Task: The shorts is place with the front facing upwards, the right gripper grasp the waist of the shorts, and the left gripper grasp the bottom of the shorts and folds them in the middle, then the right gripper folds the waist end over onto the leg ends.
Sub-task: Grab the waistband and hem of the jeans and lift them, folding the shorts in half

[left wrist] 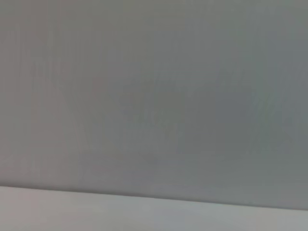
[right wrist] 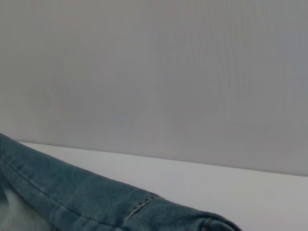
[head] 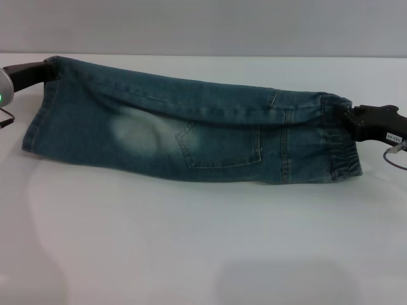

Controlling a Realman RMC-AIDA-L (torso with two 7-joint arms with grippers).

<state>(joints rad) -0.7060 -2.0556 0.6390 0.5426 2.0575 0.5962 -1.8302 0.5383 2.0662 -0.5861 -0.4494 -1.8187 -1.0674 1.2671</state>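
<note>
Head view: the right gripper (head: 348, 116) sits at the right edge of the scene, its black claw clamped on the gathered waistband of the shorts (head: 191, 127), with its white numbered label and thin grey cable trailing off to the side. At the opposite edge the left gripper (head: 46, 71) pinches the upper corner of the bottom of the shorts (head: 35, 124), its black fingers closed on the denim and a small green light glowing beside them. Between the two claws the shorts hang stretched across the white table (head: 203, 241), already doubled lengthwise so that one leg lies over the other, a stitched pocket and a pale faded patch facing the camera. The top fold runs taut from claw to claw; the lower edge lies on the table. The right wrist view shows a slice of denim with a seam above the table and a grey wall (right wrist: 154, 72) behind it.
</note>
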